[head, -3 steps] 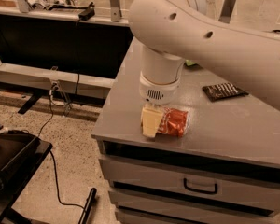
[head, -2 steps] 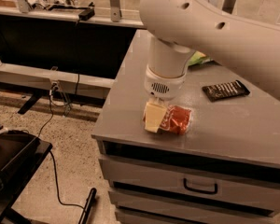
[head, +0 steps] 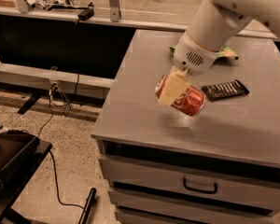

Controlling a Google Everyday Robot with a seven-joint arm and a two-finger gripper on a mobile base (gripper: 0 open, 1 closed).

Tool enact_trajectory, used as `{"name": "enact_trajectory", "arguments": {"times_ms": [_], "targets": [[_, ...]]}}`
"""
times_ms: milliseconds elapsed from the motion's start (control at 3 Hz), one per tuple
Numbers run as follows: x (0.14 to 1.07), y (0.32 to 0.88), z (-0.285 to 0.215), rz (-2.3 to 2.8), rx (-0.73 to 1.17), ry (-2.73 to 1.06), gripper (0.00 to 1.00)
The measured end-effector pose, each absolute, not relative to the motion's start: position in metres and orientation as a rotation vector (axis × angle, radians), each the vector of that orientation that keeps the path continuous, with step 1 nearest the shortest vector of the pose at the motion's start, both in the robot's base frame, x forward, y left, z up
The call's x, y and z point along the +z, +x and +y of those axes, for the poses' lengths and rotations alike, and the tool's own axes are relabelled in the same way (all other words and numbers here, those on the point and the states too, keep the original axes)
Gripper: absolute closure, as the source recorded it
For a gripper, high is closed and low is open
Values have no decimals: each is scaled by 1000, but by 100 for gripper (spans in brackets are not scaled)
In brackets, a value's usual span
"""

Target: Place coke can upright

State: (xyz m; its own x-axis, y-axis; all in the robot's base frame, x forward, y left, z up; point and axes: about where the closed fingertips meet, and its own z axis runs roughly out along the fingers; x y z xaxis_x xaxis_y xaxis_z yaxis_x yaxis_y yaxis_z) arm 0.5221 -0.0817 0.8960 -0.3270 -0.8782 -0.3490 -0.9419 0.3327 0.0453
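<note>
Though lifted, coke can [head: 192,101]: tilted, not yet upright.
Gripper [head: 179,93]: fingers [head: 171,88] clamped on can, 9 o'clock of black bar [head: 224,89].

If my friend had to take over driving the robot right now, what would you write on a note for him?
The gripper is over the grey cabinet top, with its fingers shut on the coke can.
The coke can is held on its side, tilted, and seems just clear of the top. It is close beside the black wrapped bar. The green snack bag lies further back, partly hidden by the arm.
Done: the can is grasped.
Left: turn the can upright, stand it on a bare spot, open the fingers and back away.
</note>
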Motion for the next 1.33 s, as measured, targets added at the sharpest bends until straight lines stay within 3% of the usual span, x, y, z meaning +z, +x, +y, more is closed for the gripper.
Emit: {"name": "enact_trajectory", "arguments": {"times_ms": [333,1333], "targets": [[920,529,-89,2207,538,-1548,100],[961,515,-94,1814,736,-1206,100]]}}
